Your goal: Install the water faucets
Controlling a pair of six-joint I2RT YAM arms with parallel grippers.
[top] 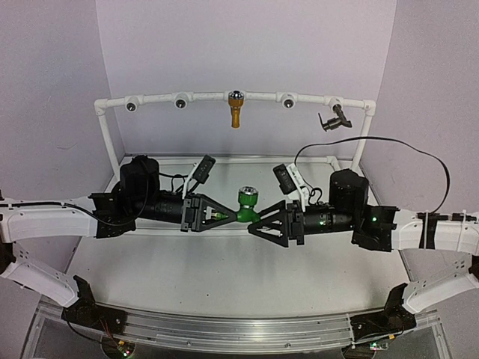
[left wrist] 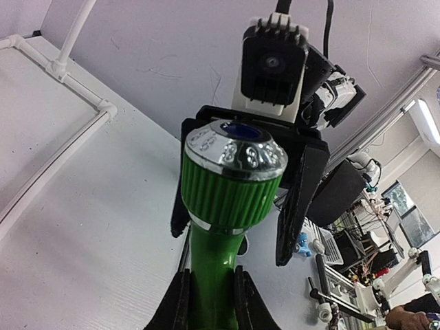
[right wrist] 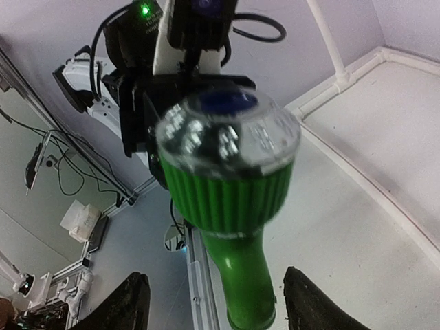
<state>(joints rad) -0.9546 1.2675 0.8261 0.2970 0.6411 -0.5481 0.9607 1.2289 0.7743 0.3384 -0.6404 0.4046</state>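
Lavender walls [top: 247, 45] are closing in a white worktop [top: 224, 277], and a white pipe frame [top: 108, 142] is standing along its far side. Round silver-centred sockets [top: 180, 102] are showing along the frame's top bar.

The mustard-yellow faucet [top: 235, 109] is hanging from the middle of that bar with its silver cap uppermost. The dark faucet [top: 334, 118] is sitting just under the bar near the frame's right corner, tilted to one side.

The green faucet [top: 246, 203] is hanging in mid-air above the worktop, between the two arms and well apart from the frame. The left hand [top: 233, 216] is reaching in from the left and clamping it by the curved spout. In the left wrist view the two black fingers [left wrist: 180, 302] are pressing against either side of the green faucet's [left wrist: 218, 199] stem, with the ribbed green collar and silver cap standing above them.

The right hand [top: 256, 222] is facing the faucet from the other side, with its tips just beside the spout. In the right wrist view its fingers [right wrist: 130, 302] are standing wide apart on either side of the green faucet [right wrist: 230, 199], with a clear gap on each side. They are gripping nothing. The cap is looking blurred in that view.
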